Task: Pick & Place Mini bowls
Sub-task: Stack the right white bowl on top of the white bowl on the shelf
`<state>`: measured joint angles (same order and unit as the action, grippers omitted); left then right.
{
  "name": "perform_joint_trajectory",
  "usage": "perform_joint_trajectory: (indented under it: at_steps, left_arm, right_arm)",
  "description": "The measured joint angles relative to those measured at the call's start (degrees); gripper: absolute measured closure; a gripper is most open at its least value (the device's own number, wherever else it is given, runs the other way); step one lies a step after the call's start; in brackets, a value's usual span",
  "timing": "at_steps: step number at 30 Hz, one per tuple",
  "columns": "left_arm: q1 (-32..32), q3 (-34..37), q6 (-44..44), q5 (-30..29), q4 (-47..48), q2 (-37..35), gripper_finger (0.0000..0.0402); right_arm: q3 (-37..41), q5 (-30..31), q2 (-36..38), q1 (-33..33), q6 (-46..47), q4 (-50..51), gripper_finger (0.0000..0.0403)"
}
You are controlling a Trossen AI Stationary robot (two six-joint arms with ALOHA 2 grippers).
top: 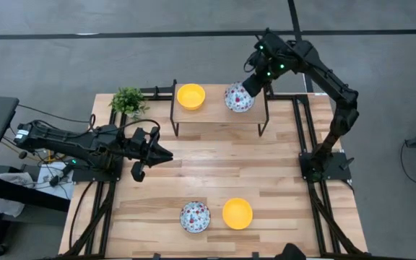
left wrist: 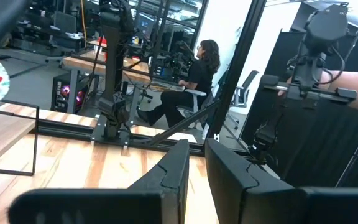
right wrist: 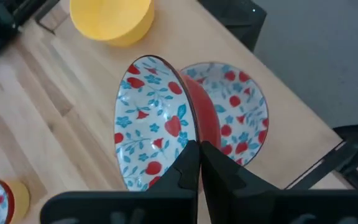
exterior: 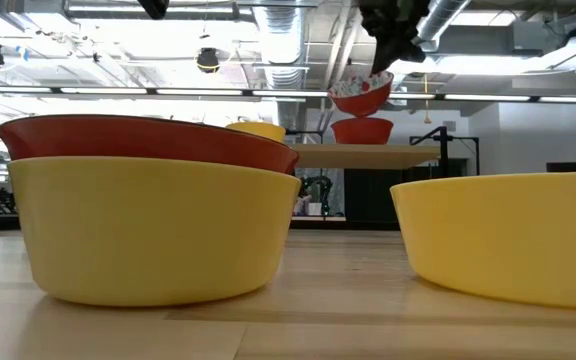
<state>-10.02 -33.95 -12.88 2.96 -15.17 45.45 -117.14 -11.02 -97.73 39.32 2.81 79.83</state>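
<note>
Where the wooden table [top: 215, 173] is surveyed from above, a small raised shelf [top: 219, 114] is found at its far edge, with a potted plant [top: 128, 101] just beside the shelf's left end. Both arms are noted: the left arm is stretched across the table's left side, well apart from every bowl, and its gripper [top: 166, 154] is seen with fingers [left wrist: 173, 171] close together, holding nothing. The right arm is reached over the shelf's right end, where its gripper [right wrist: 200, 152] is clamped on the rim of a floral bowl [right wrist: 151, 121]; that bowl is held tilted on edge above a second floral bowl [right wrist: 238, 112], which is seated on the shelf. A yellow bowl [top: 191, 95] is set on the shelf's left part. Near the table's front edge, a floral bowl nested in a yellow one [top: 194, 216] and a further yellow bowl [top: 237, 213] are placed just beside each other.
</note>
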Motion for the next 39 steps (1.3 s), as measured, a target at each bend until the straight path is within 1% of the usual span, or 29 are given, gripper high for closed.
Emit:
perform_joint_trajectory:
  at_steps: [6, 18, 30, 39]
  left_arm:
    - [0.0, 0.0, 0.0, 0.0, 0.0, 0.0, 0.0348]
    - [0.0, 0.0, 0.0, 0.0, 0.0, 0.0, 0.0348]
    - [0.0, 0.0, 0.0, 0.0, 0.1, 0.0, 0.0348]
    - [0.0, 0.0, 0.0, 0.0, 0.1, 0.0, 0.0348]
  right_arm:
    - [0.1, -0.7, -0.2, 1.7, 0.2, -0.8, 0.0403]
    - [0.2, 0.1, -5.3, 0.8, -0.3, -1.0, 0.0403]
    - [0.2, 0.7, -5.6, 2.5, -0.3, -0.4, 0.0403]
    - [0.2, 3.7, -5.6, 2.5, -0.3, -0.3, 0.0403]
